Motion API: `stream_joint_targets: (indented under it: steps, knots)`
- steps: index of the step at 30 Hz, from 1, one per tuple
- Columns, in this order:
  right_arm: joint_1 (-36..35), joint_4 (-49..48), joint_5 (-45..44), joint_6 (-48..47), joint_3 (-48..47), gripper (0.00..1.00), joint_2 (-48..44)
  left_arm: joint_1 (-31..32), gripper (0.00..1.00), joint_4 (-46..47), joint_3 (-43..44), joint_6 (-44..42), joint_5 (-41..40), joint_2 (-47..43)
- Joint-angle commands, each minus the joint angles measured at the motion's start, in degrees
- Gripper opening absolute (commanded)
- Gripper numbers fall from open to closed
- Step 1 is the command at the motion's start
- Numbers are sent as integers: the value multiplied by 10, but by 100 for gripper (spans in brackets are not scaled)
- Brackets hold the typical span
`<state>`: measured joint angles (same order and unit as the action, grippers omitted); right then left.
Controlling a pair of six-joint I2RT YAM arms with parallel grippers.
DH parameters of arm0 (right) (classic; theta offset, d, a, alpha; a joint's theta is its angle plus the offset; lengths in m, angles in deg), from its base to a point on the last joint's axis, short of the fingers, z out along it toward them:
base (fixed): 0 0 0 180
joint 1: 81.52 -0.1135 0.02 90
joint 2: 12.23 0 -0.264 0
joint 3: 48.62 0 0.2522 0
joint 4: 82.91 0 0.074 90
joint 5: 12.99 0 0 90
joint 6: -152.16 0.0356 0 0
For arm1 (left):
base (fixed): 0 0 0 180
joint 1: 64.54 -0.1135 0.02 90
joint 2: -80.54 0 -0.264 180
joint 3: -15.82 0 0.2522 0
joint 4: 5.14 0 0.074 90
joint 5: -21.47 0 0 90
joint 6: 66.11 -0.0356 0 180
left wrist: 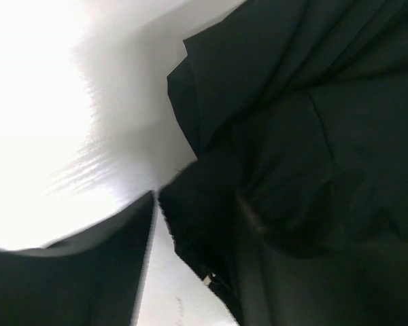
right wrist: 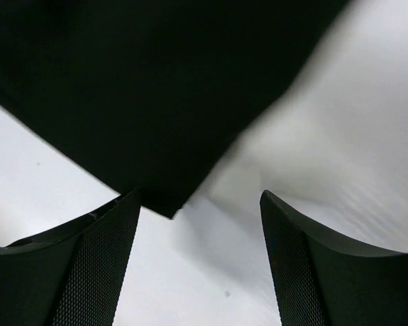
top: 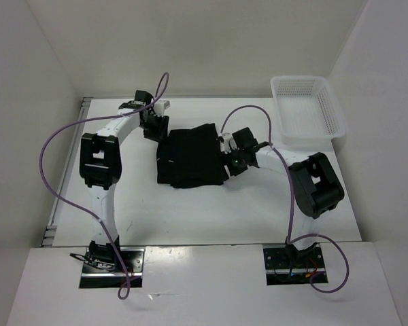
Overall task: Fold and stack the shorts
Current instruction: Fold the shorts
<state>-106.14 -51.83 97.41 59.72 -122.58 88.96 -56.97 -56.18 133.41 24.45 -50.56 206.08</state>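
The black shorts lie folded in a rough rectangle in the middle of the white table. My left gripper is at their far left corner. In the left wrist view its jaws stand apart around a crumpled edge of the shorts, and the left gripper is low over the table. My right gripper is at the shorts' right edge. In the right wrist view the right gripper is open and empty, with a corner of the shorts just ahead of its left finger.
A white mesh basket stands at the back right corner of the table. White walls close in the table on the left, back and right. Purple cables loop over both arms.
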Motion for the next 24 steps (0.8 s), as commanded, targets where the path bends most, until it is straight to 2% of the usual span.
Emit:
stream_joint_targets:
  steps: [1,4,5,6,7,8,12,13,14,15,17,18,22,23,24]
  knots:
    - [-16,-19,26,1,2,76,-15,3,52,24,12,-6,-5,-7]
    - [-16,-48,26,38,8,67,2,3,38,37,-14,-6,-25,-19]
    - [-16,-54,26,49,8,59,2,3,30,37,-20,-6,-36,-19]
    - [-16,-60,26,64,8,55,11,3,26,42,-20,-6,-36,-24]
    - [-16,-60,31,64,8,51,18,3,24,42,-27,-6,-43,-24]
    - [-16,-60,32,72,14,42,18,3,24,48,-32,-6,-43,-30]
    - [-16,-65,32,72,25,30,23,-8,28,48,-32,-6,-43,-30]
    - [-16,-65,26,72,25,32,23,-8,39,48,-32,-6,-43,-30]
    - [-16,-65,26,72,25,36,23,-13,43,48,-32,-6,-35,-30]
    - [-16,-65,26,72,25,50,17,-13,46,48,-32,-6,-23,-30]
    - [-16,-60,38,51,10,61,12,-13,56,48,-37,-6,-18,-35]
    - [-16,-52,39,44,1,75,12,-13,59,42,-37,-6,-9,-42]
    - [-16,-4,21,-10,-65,96,-19,-13,74,36,-37,-6,-4,-79]
    - [-16,13,21,-37,-77,99,-25,-13,76,36,-37,-6,1,-89]
    - [3,29,16,-48,-89,100,-33,-19,83,36,-32,-6,1,-109]
